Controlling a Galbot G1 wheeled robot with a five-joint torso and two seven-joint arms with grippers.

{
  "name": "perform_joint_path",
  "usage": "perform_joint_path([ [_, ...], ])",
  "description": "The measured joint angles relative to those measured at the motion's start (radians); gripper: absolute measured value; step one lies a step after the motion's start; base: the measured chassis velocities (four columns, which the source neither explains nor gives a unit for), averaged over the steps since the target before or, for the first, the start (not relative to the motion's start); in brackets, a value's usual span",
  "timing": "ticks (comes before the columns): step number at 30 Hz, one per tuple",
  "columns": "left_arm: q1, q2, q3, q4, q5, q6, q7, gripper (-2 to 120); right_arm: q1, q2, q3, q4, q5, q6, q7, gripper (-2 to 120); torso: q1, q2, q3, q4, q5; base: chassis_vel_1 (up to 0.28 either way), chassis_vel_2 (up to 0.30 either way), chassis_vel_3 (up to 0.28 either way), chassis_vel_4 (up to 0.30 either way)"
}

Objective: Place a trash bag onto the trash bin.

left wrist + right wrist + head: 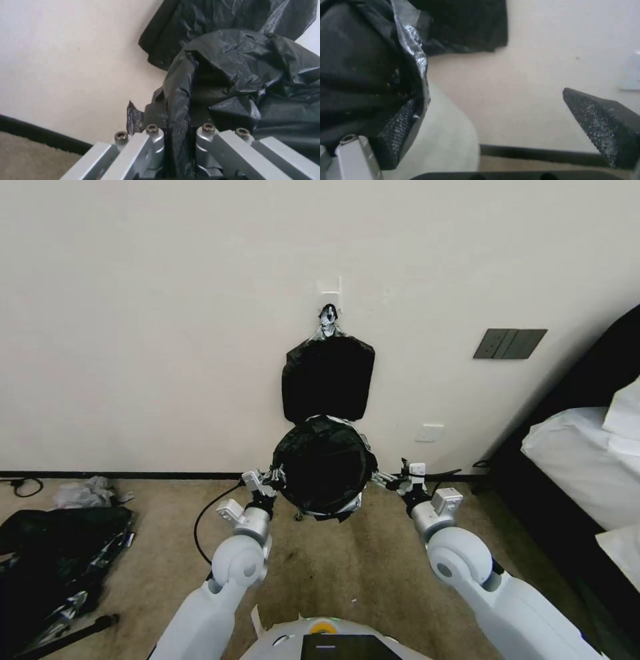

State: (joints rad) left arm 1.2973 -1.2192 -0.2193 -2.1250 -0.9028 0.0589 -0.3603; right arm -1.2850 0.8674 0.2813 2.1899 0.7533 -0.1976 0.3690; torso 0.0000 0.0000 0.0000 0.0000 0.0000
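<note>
The bag (325, 465) is draped over the mouth of the bin (453, 140), which stands on the carpet (320, 560) against the wall (167, 313). From the head view the black plastic covers the whole opening and hangs a little way down the sides; the cream side of the bin shows bare in the right wrist view, below the bag's edge.

The left claw (277, 475) is at the bin's left side, its fingers (153, 145) pinched together on a vertical fold of the bag.

The right claw (383, 478) is at the bin's right side with its fingers (603, 125) spread wide apart. One pad lies against the bag's edge at the bin's side; the other stands free in front of the wall.

On the wall just above the bin, a flat bundle (327, 378) of black bags hangs from a hook (329, 293).
</note>
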Motion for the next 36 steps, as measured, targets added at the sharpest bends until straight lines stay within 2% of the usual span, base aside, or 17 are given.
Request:
perform_joint_path([
  [1,0.002,0.003,-0.006,-0.007,-0.049,0.014,0.000,5,0.006,0.005,0.007,-0.040,0.008,0.036,-0.065,100,0.000,0.000,0.000,0.0000,0.0000,0.000,0.000,0.000,0.000],
  [5,0.003,0.003,-0.012,-0.019,-0.102,0.028,-0.001,5,0.004,0.006,0.015,-0.087,-0.001,0.070,-0.122,100,0.000,0.000,0.000,-0.0001,0.0001,0.000,0.000,0.000,0.000],
  [14,0.004,0.000,-0.012,-0.024,-0.111,0.032,-0.002,5,-0.002,0.004,0.018,-0.109,-0.011,0.081,-0.128,100,0.000,0.000,0.000,0.0000,0.0001,0.000,0.000,0.000,0.000],
  [19,0.005,0.002,-0.010,-0.024,-0.103,0.033,-0.004,5,-0.021,-0.001,0.035,-0.057,0.033,0.082,-0.105,100,0.000,0.000,0.000,0.0001,0.0000,0.000,0.000,0.000,0.000],
  [28,0.001,0.001,-0.010,0.006,-0.063,0.035,-0.029,5,-0.075,-0.017,0.138,0.005,0.229,0.055,-0.137,100,0.000,0.000,0.000,0.0000,0.0003,0.000,0.000,0.000,0.000],
  [32,-0.006,-0.006,0.004,0.027,0.020,0.035,-0.045,5,-0.077,-0.028,0.177,0.042,0.242,0.039,-0.136,100,0.000,0.000,0.000,-0.0001,0.0003,0.000,0.000,0.000,0.000],
  [34,-0.010,-0.007,0.023,0.044,0.101,0.030,-0.049,5,-0.065,-0.050,0.187,0.107,0.236,0.008,-0.123,100,0.000,0.000,0.000,0.0001,0.0000,0.000,0.000,0.000,0.000],
  [36,-0.011,-0.007,0.031,0.047,0.120,0.030,-0.050,5,-0.052,-0.059,0.184,0.134,0.229,-0.020,-0.114,100,0.000,0.000,0.000,0.0000,-0.0001,0.000,0.000,0.000,0.000],
])
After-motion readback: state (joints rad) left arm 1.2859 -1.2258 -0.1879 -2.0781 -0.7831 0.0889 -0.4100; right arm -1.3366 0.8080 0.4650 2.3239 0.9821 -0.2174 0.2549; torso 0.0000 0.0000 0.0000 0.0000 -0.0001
